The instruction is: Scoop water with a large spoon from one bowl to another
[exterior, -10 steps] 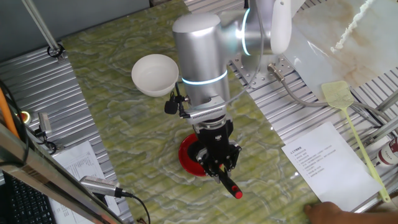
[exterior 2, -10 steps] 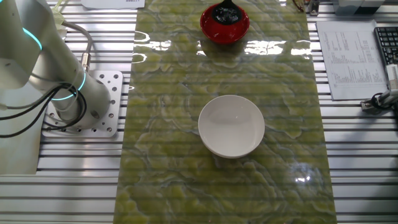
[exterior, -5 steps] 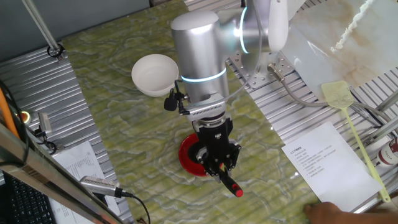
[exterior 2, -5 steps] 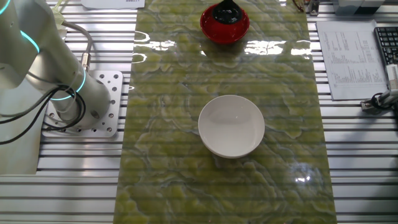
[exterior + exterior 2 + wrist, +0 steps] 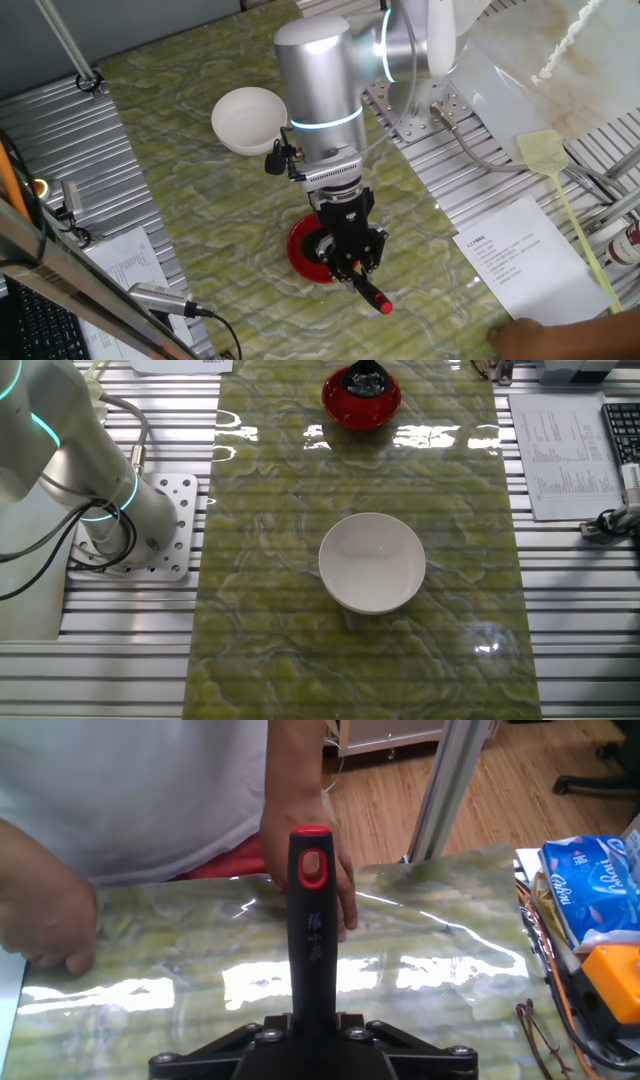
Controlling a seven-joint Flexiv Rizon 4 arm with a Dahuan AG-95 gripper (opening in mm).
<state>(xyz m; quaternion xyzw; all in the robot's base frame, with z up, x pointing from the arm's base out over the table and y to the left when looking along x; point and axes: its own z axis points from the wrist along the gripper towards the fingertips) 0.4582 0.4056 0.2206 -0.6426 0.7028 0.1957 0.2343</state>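
Observation:
My gripper [image 5: 347, 262] is shut on the handle of the large spoon [image 5: 370, 294], a black ladle whose red tip points toward the table's front edge. Its scoop [image 5: 362, 382] rests inside the red bowl [image 5: 361, 402], which sits at the far end of the table in the other fixed view. In the hand view the ladle handle [image 5: 312, 935] rises straight up from between the jaws of my gripper [image 5: 312, 1038], red tip on top. The white bowl [image 5: 372, 562] stands apart near the table's middle, also seen as white bowl [image 5: 249, 119] behind the arm.
A person stands at the table's edge with hands [image 5: 52, 925] resting on the green mat [image 5: 270, 620]. A paper sheet [image 5: 520, 255] and a yellow fly swatter [image 5: 560, 195] lie at the right. A microphone [image 5: 160, 298] and cables sit at the left front.
The arm's upper links shifted slightly. The gripper, ladle and both bowls stay where they were.

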